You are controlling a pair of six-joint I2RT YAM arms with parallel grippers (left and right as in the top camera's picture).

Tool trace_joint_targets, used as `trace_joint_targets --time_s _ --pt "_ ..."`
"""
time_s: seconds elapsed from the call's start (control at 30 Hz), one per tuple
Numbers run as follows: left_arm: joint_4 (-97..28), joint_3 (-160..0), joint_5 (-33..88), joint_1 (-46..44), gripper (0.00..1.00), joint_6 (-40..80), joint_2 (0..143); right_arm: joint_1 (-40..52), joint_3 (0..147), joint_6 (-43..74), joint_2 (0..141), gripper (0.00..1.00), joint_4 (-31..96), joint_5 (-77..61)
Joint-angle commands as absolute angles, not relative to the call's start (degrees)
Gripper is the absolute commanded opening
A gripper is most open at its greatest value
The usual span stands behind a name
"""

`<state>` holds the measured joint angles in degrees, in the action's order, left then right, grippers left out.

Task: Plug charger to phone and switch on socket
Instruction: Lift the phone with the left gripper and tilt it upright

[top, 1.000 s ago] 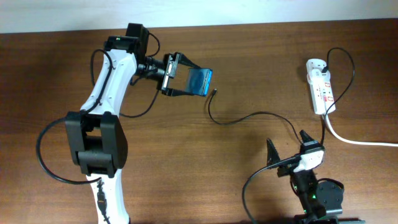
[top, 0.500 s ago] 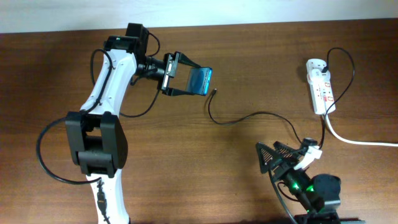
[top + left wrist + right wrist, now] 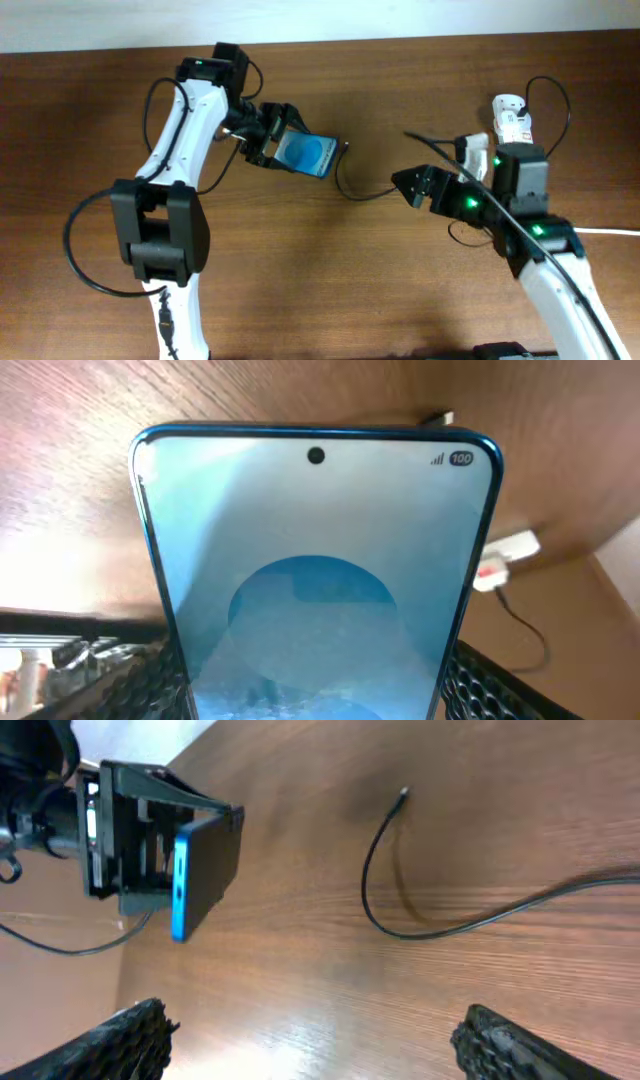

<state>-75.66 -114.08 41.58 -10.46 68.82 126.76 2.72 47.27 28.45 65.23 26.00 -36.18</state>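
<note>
My left gripper (image 3: 288, 148) is shut on the phone (image 3: 306, 154), a blue-lit smartphone held above the table at the back left. The phone fills the left wrist view (image 3: 315, 580), with a finger (image 3: 515, 682) at each lower side. The charger (image 3: 365, 192) is a thin black cable lying on the table; its plug tip (image 3: 345, 147) lies just right of the phone. My right gripper (image 3: 411, 160) is open and empty, hovering right of the cable's loop. In the right wrist view I see the phone (image 3: 205, 870), the cable (image 3: 400, 925) and its tip (image 3: 403, 792). The socket (image 3: 514, 124) lies at the back right, partly hidden by my right arm.
The thick white cord (image 3: 600, 229) runs from the socket off the right edge. The socket shows small and distant in the left wrist view (image 3: 503, 556). The left arm's own black wires (image 3: 225, 178) hang near its base. The table is brown wood.
My right arm has swung up from the table's front edge to the middle, near the cable. My left gripper has turned the phone and shifted it slightly down and left.
</note>
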Motion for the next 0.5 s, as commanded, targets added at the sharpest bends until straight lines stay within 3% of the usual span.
trace_joint_targets --time_s 0.0,0.1,0.23,0.37,0.47 --pt "-75.77 -115.22 33.80 -14.63 0.00 69.97 125.99 4.32 48.23 28.38 71.64 0.81 22.61 -40.53" --pt "-75.70 -115.22 31.81 -17.15 0.00 73.28 125.99 7.68 48.23 30.48 73.03 0.78 18.81 -40.03" --pt "-75.70 -115.22 32.53 -19.59 0.00 75.96 125.99 14.98 48.23 40.62 73.47 0.74 16.40 -27.77" --pt "-75.72 -115.22 36.53 -19.77 0.00 76.51 125.99 20.32 48.23 47.57 77.17 0.58 12.51 -22.81" --pt "-75.79 -115.22 37.76 -20.12 0.00 76.49 125.99 21.56 48.23 49.01 80.97 0.55 8.21 -23.68"
